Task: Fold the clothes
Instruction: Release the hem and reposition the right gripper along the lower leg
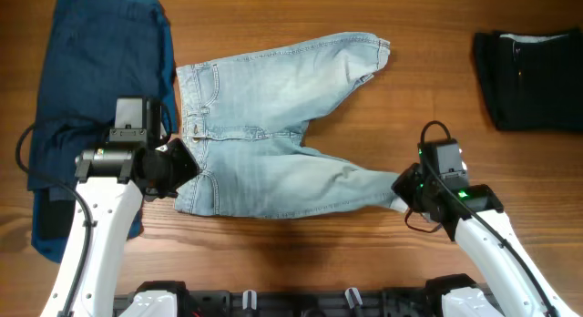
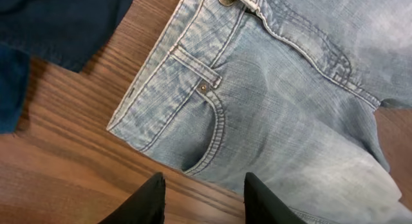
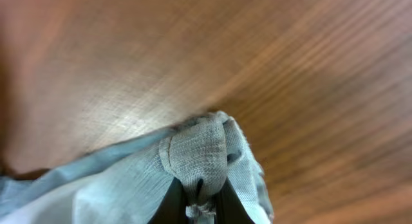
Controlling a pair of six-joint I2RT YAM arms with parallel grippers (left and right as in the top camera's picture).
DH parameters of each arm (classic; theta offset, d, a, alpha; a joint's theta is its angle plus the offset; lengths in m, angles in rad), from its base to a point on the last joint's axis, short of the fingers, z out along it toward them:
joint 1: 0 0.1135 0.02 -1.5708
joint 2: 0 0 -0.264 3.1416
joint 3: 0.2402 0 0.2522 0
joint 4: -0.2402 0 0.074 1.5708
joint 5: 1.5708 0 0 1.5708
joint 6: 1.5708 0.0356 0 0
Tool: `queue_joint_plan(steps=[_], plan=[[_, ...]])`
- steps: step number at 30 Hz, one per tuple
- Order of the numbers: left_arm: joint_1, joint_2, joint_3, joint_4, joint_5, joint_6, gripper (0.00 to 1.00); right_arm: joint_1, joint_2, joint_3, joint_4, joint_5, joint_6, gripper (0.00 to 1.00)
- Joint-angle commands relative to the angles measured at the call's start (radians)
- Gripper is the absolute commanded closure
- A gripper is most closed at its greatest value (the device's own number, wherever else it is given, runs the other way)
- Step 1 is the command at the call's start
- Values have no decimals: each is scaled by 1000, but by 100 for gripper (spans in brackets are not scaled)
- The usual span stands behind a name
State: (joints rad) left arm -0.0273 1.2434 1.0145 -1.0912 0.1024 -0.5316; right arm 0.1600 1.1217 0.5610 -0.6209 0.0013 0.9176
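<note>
Overhead, the pale denim shorts (image 1: pixel 273 135) are lying flat on the wooden table (image 1: pixel 364 271), stretching between the two arms. The waistband (image 1: pixel 189 107) is facing the left arm and the two legs are fanning out toward the right one.

The left gripper (image 1: pixel 185 168) is hovering at the near hip corner of the shorts, with its fingers (image 2: pixel 156 197) standing apart and holding nothing. From the left wrist, the front pocket (image 2: pixel 206 130) and its rivet (image 2: pixel 205 87) are lying just ahead of the fingertips. Bare wood is showing in the gap between them, and the denim edge is reaching the right-hand finger. A navy garment (image 1: pixel 91 98) is lying further ahead and off to this gripper's left, just beside the waistband, and is spreading under the left arm.

The right gripper (image 1: pixel 402 189) is clamping the end of the nearer leg. From the right wrist, its fingers are pressing together on a bunched cuff (image 3: pixel 193 153). The cloth is knotting up directly ahead of the tips and the rest is trailing off to one side. Whether the cuff is touching the wood I cannot tell, since the table behind it is blurring. The other leg is lying free, well apart from this gripper. A dark folded garment (image 1: pixel 528 80) is resting well apart on the gripper's outer side.
</note>
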Motion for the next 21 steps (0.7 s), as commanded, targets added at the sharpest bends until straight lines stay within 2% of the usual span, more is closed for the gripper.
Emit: queue_joint_plan(steps=[1,4,8,12,13,14,18,19,20,21], plan=[[-3,2,14,4,0,9,60,-5,-5,25,90,18,-154,96],[-3,2,14,4,0,9,61,-5,-11,135,129,24,-295,96],[-3,2,14,3,0,9,61,-5,-11,319,74,29,-409,96],[-3,2,14,3,0,9,61,-5,-13,431,-133,28,-410,96],[-3,2,14,5,0,9,61,-5,-13,430,-204,25,-370,96],[-3,2,14,15,0,9,61,-5,-11,412,-390,21,-282,96],[-3,2,14,26,0,9,61,-5,-11,384,-617,3,-229,96],[-3,2,14,26,0,9,61,-5,-11,383,-666,10,-211,88],[-3,2,14,26,1,8,61,-5,-11,383,-678,2,-201,69],[-3,2,14,26,1,9,61,-5,-11,383,-678,-6,-201,28]])
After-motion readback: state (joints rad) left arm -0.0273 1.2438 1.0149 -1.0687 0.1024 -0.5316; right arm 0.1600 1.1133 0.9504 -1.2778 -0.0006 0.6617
